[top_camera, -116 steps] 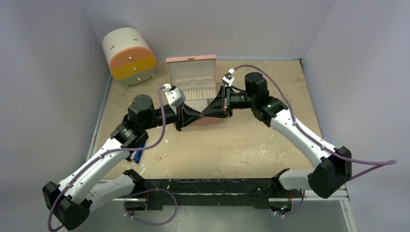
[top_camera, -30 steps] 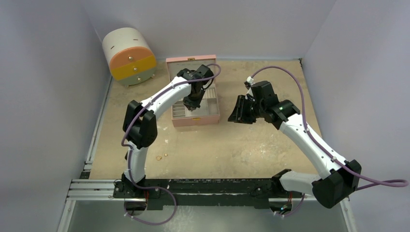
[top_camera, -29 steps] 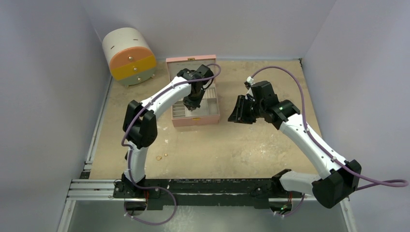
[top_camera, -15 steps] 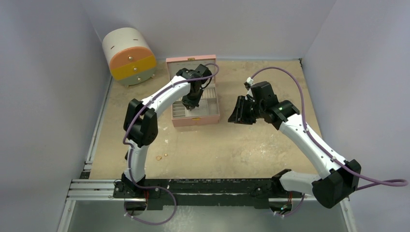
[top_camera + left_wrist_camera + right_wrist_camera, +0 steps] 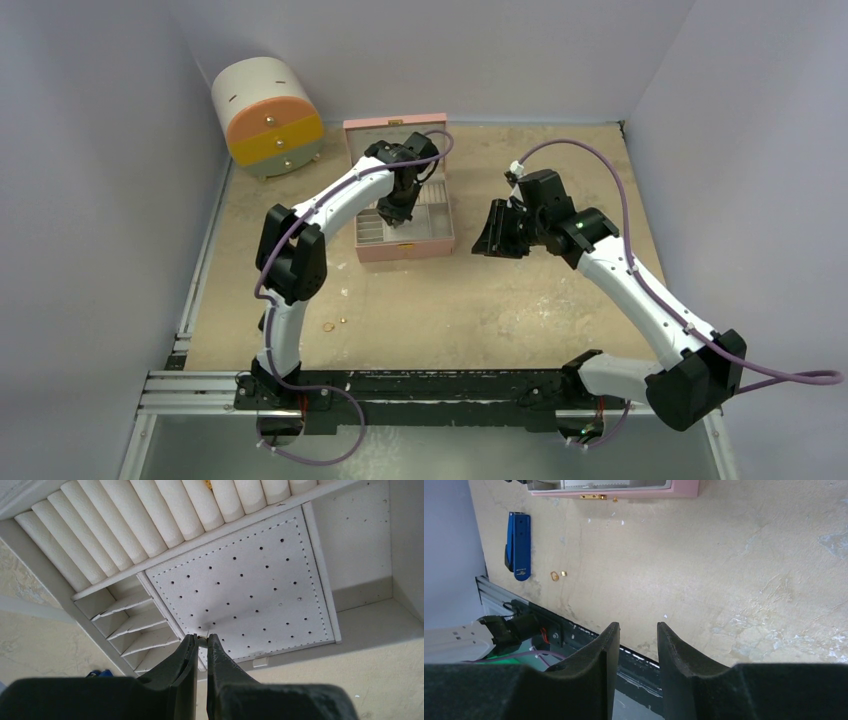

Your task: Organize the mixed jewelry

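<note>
Sandy table point(image 5: 500, 300) — left arm point(image 5: 335, 195) arches, jaws pinched, over pink box point(image 5: 405, 250).

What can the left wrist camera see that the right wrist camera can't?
Only the left wrist view looks inside the box: white ring rolls, a panel with little holes, small compartments, and the left tool pinched shut over them. Only the right wrist view shows a gold ring and a gold stud lying on the table, a black rail, and the open, empty right tool. Both show the box and the sandy table.

Open pink box point(image 5: 405, 251), round drawer chest point(image 5: 266, 115)
</note>
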Robot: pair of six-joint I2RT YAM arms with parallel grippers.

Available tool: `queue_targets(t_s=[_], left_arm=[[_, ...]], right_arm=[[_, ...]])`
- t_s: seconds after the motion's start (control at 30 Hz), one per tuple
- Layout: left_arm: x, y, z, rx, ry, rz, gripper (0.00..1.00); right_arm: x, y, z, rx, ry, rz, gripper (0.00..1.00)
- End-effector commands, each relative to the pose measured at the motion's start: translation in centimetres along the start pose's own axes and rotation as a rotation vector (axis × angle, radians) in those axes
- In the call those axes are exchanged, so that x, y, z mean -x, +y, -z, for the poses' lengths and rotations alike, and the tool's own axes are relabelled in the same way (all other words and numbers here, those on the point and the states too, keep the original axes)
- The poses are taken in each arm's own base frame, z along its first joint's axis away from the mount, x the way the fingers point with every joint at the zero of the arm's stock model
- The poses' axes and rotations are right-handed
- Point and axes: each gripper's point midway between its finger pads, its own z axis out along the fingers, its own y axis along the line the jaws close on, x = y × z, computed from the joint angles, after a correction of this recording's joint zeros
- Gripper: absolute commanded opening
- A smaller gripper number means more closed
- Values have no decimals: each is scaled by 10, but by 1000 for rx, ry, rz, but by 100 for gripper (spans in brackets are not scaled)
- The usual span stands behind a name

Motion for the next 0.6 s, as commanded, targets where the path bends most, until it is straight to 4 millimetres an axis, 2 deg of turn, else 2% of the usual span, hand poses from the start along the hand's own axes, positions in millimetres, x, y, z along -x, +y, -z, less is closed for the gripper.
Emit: queue_targets(t_s=[0.0,0.57], left_arm=[[24,0,13,-16,-87,7,0],[18,1,5,-6,-65,0,0]], right_arm=[[3,3,5,22,-24,6,36],[2,4,3,26,-16,4,36]])
